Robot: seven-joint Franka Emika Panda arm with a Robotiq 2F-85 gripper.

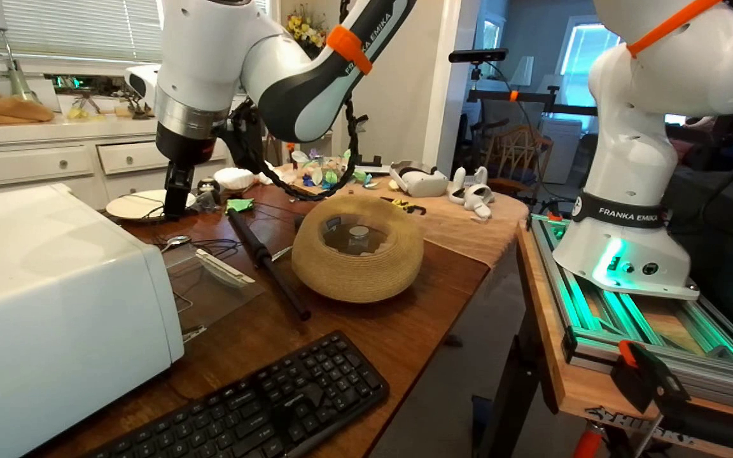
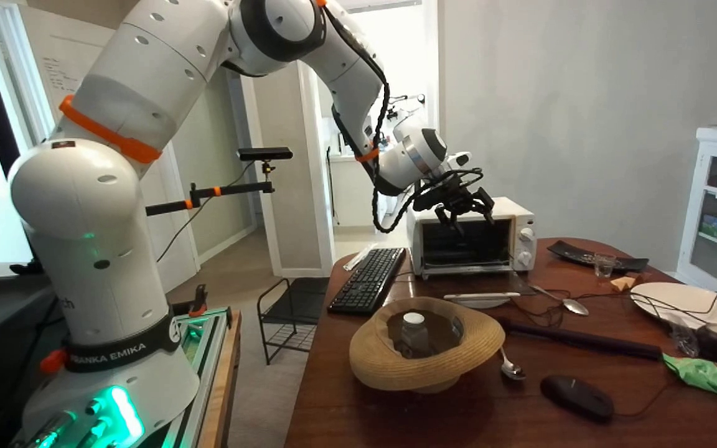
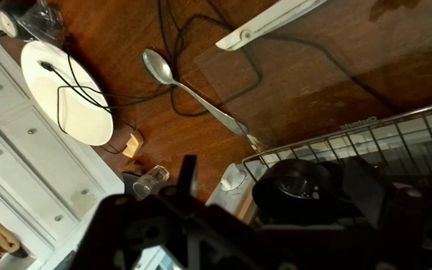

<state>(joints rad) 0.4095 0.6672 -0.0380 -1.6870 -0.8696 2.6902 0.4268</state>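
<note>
Hovering spread-fingered near the toaster oven [image 1: 74, 273], the gripper [image 2: 475, 225] seems at a reaching step calling for careful alignment.

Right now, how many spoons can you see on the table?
2. One spoon lies near the toaster oven; another spoon lies beside the straw hat. More could be hidden behind the larger things.

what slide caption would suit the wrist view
Open gripper near oven rack and dark pot; spoon and plate on table.
</note>
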